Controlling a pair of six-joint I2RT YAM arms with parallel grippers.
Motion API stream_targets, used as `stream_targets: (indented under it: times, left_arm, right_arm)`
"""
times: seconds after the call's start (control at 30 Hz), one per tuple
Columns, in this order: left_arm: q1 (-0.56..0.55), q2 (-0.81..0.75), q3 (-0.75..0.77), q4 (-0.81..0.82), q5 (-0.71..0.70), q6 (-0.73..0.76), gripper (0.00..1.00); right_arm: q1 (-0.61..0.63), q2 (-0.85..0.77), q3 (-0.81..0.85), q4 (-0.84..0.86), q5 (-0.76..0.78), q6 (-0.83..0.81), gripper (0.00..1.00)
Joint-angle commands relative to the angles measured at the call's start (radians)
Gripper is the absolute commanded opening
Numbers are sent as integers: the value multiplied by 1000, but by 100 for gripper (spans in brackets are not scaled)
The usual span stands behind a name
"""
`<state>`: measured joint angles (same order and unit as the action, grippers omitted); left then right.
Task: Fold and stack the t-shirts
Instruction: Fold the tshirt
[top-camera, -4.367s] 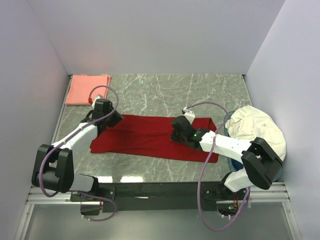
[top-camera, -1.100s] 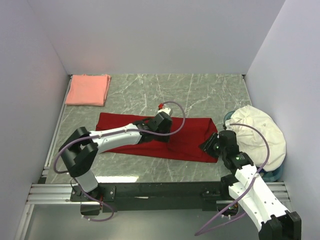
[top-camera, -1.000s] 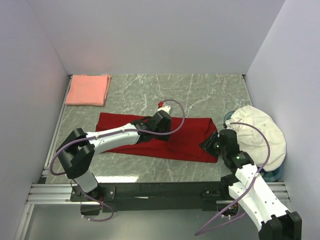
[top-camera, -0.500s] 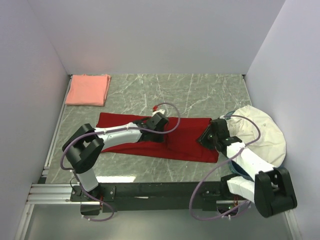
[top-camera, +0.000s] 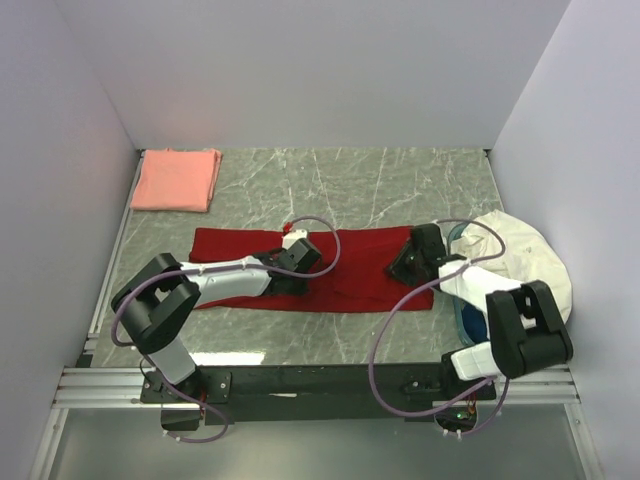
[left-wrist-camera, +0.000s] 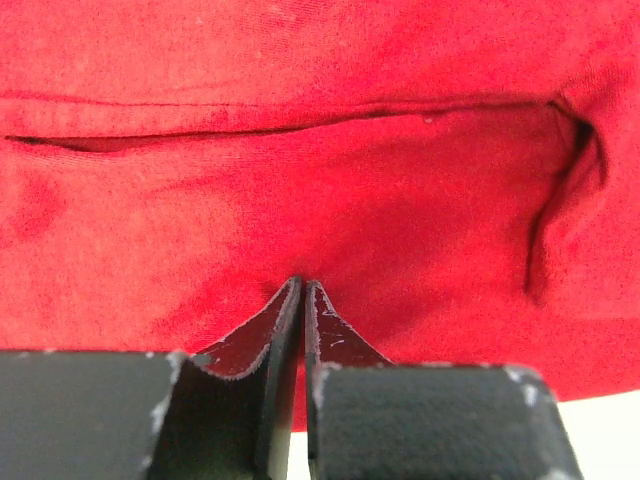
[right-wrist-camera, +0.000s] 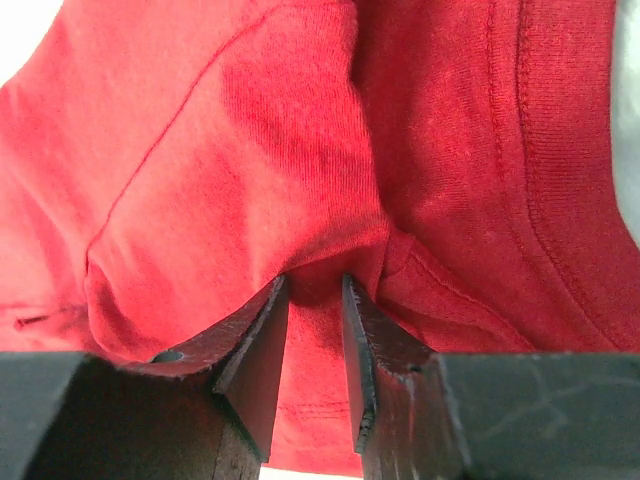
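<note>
Red t-shirt (top-camera: 350, 272) lies on the desk (top-camera: 400, 190); only overhead shows the salmon t-shirt (top-camera: 177, 180). Wrist views: left fingers (left-wrist-camera: 262, 330) nearly together, right fingers (right-wrist-camera: 252, 350) slightly apart, both at red cloth.

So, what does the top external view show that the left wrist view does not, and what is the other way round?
Only the top external view shows the whole table, the folded salmon-pink t-shirt at its far left corner, a white cloth heap on the right, and both arms, with the right fingers at the right end of the deep red t-shirt. Only the left wrist view shows how the left fingers stand: closed together on the cloth, below a long fold edge. Both show the deep red t-shirt.
</note>
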<state>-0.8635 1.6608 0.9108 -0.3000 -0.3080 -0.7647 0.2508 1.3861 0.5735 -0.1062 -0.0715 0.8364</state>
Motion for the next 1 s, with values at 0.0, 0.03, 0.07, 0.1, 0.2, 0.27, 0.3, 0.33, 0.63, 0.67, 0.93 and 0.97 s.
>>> stream_targets:
  times: [0.0,0.03,0.07,0.1,0.2,0.27,0.3,0.33,0.63,0.67,0.93,0.97]
  left_arm:
    - [-25,-25,-39,-28,-33,-53,12]
    - [-31,-27,-44,-28,-22,-68,12]
    - [-41,-29,-44,-30,-14,-83,12]
    - [-49,-26,-46,-30,-8,-117,12]
    - [-81,-15,-46,-14,10,-178,13]
    - [-100,-4,-43,2,21,-208,13]
    - [-103,8,-41,27,45,-229,14]
    - [-104,16,-35,41,64,-243,14]
    - [-106,117,64,202,274,-400,18]
    - [-106,129,83,225,291,-407,18]
    - [-94,226,267,292,423,-387,20]
    - [-92,226,275,291,434,-380,20]
  right_arm:
    - [2,97,81,-38,42,-40,36]
    - [1,122,109,-52,50,-46,36]
    - [2,172,139,-88,50,-59,36]
    - [2,203,210,-107,44,-71,36]
    - [1,324,363,-203,58,-103,36]
    - [2,375,428,-227,62,-121,35]
    - [1,417,486,-251,67,-125,35]
    - [1,438,515,-260,70,-129,35]
    - [-1,657,828,-461,93,-138,31]
    - [-1,654,822,-454,88,-151,31]
    - [-5,588,864,-460,107,-232,32]
    - [-7,581,909,-486,116,-243,32]
